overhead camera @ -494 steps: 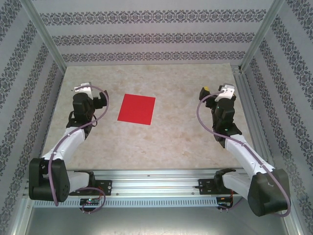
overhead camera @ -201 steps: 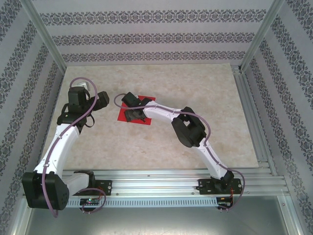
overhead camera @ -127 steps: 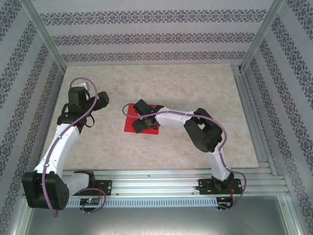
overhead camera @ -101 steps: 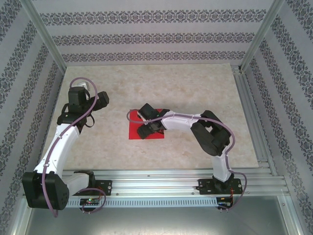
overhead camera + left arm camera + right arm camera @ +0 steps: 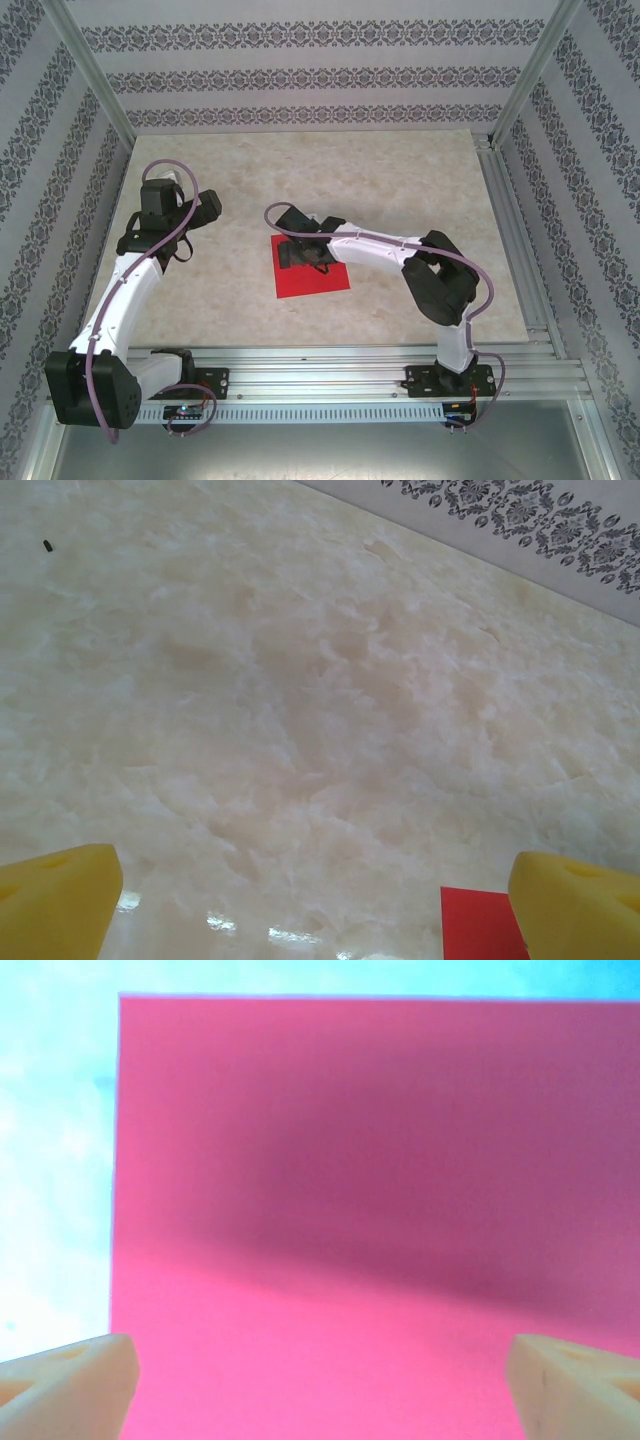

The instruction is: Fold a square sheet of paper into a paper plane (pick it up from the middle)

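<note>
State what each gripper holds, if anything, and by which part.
Nothing is held. The right gripper is open over the paper; the left gripper is open over the table.

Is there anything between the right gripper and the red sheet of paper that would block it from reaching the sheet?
Nothing visible does. The right gripper is directly over the square sheet of paper with its jaws wide open. In the right wrist view, bare red paper lies between them.
</note>
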Robot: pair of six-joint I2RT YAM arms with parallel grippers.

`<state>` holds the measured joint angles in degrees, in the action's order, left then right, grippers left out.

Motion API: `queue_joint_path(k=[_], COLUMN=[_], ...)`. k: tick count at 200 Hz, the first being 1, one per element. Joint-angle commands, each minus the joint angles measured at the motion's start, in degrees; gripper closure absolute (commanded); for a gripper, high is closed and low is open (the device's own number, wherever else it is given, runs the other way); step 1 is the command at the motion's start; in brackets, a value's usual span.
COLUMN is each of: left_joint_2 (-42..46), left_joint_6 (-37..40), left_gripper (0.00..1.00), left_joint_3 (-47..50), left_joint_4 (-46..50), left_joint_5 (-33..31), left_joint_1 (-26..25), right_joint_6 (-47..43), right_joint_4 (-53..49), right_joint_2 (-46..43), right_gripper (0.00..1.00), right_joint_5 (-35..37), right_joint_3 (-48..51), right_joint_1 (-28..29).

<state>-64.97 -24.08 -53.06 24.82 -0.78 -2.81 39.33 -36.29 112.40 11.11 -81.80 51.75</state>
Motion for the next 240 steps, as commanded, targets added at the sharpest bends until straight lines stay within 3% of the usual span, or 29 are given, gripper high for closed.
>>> queue_joint_path(k=[1,32,96,153,240], left_joint_2=[-0.20,-0.72,-3.25,-3.42,-3.98], left_joint_6=[-0.97,-1.22,-1.76,-2.66,-2.45], left_gripper=[0.00,0.00,0.00,0.00,0.00], left_joint_3=[-1.35,-1.39,-3.02,-3.18,-3.61], left_joint_4=[1.02,1.19,2.95,2.80,2.79], left_joint_5=[-0.89,-0.77,-0.36,-0.35,0.78], left_joint_1=[-0.61,-0.62,-0.62,-0.55,-0.53], right_joint_6=[6.90,6.65,3.66,3.43,3.38], right_joint_4=[-4.73,-7.65,-6.01,-7.12,-7.85], right_joint_2=[4.57,7.38,9.92,12.24,15.23], right_gripper=[0.03,0.02,0.02,0.02,0.15], right_joint_5=[7.34,9.15,1.66,0.07,0.78], right_joint_3=[-4.74,-6.99,-7.67,-7.07,-3.20], right_joint_1=[0.99,0.54,-0.59,-1.30,-0.59])
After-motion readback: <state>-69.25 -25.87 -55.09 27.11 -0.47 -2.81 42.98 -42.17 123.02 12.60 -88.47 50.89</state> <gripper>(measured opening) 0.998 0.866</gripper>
